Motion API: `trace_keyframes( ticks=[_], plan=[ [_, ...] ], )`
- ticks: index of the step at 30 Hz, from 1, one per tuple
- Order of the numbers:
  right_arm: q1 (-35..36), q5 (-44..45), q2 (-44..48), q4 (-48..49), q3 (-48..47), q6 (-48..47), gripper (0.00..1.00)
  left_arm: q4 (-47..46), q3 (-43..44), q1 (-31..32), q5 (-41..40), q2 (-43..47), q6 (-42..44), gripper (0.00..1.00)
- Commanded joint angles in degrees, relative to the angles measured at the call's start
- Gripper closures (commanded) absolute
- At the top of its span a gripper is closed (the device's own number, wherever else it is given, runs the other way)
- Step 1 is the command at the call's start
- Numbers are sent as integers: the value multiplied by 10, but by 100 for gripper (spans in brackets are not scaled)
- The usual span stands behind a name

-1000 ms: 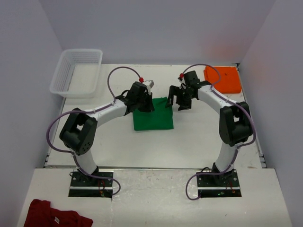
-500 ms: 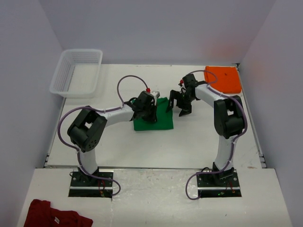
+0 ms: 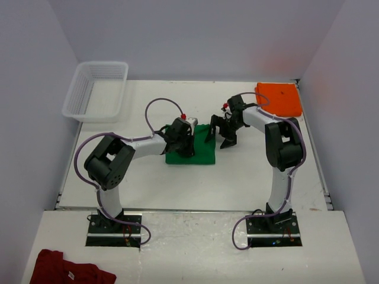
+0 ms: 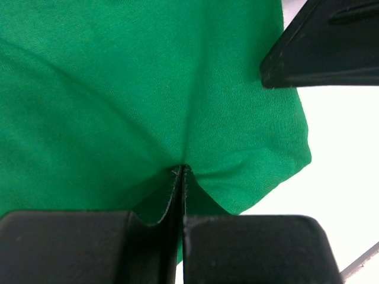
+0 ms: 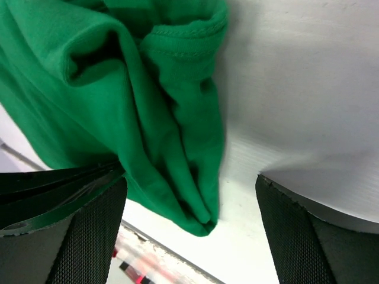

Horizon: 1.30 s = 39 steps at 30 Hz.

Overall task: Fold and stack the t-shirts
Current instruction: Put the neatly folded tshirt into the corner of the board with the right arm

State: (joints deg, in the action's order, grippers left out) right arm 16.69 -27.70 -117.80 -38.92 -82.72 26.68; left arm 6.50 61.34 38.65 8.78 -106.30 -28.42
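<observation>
Cloth as thin and limp as the green t-shirt (image 3: 202, 151) would weigh almost nothing, sag wherever it went unsupported, and slide out of its fold if dragged by a single layer. It lay as a folded rectangle near the middle of the table (image 3: 148, 183). The orange t-shirt (image 3: 279, 99) sat folded flat toward the table's 1 o'clock corner, well apart from it. The left gripper (image 4: 180, 177) had its fingers pressed together on a pinch of green fabric on the shirt's 9 o'clock half, with creases running out from the nip. The right gripper (image 3: 219, 137) stood with fingers wide apart at the shirt's 3 o'clock edge, one beside the bunched hem layers and the other over bare table, holding nothing. By my judgement, a sound hold would take all layers together at a folded edge or corner, on both sides at once, so the bundle could lift flat for stacking with the orange one.
</observation>
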Motion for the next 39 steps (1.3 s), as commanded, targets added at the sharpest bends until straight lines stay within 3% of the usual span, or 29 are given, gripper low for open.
trace_keyframes(
  ticks=[1, 32, 35, 39],
  plan=[
    [-2, -19, 8, 24, 27, 13, 11, -15, -11, 1, 14, -9, -5, 100],
    [12, -61, -42, 86, 34, 53, 14, -53, -62, 16, 51, 11, -21, 100],
    [12, -54, -36, 88, 42, 62, 18, -54, -65, 18, 52, 12, -21, 100],
    [14, -52, -31, 94, 62, 69, 33, -54, -67, 17, 51, 17, -18, 100]
  ],
)
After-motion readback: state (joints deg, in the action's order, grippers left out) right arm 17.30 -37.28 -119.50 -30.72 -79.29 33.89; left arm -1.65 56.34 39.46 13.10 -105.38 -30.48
